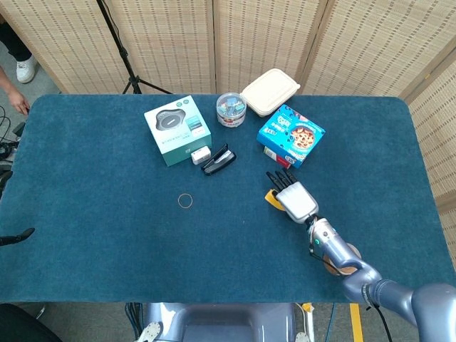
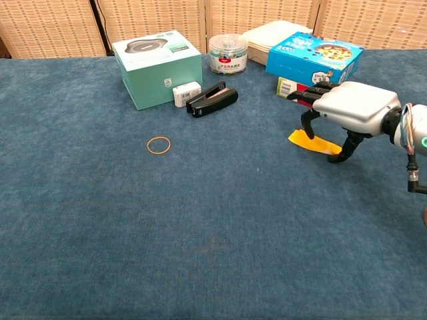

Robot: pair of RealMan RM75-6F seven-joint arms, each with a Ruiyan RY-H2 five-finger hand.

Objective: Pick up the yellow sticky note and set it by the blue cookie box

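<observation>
Done: right hand (image 2: 350,107) is over the yellow sticky note (image 2: 311,142), fingers apart, holding nothing | Note: flat on the table, near the blue cookie box (image 2: 315,57) | Left: pinch, lift, set beside box

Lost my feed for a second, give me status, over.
Right hand over yellow sticky note, fingers curling down, not yet gripping. Note flat on table, just short of blue cookie box. Left hand partly in view. Nothing in the way.

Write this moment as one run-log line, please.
phase: grasping | right hand over flat yellow sticky note, fingers curling down | note on table near blue cookie box | left hand partly seen
</observation>
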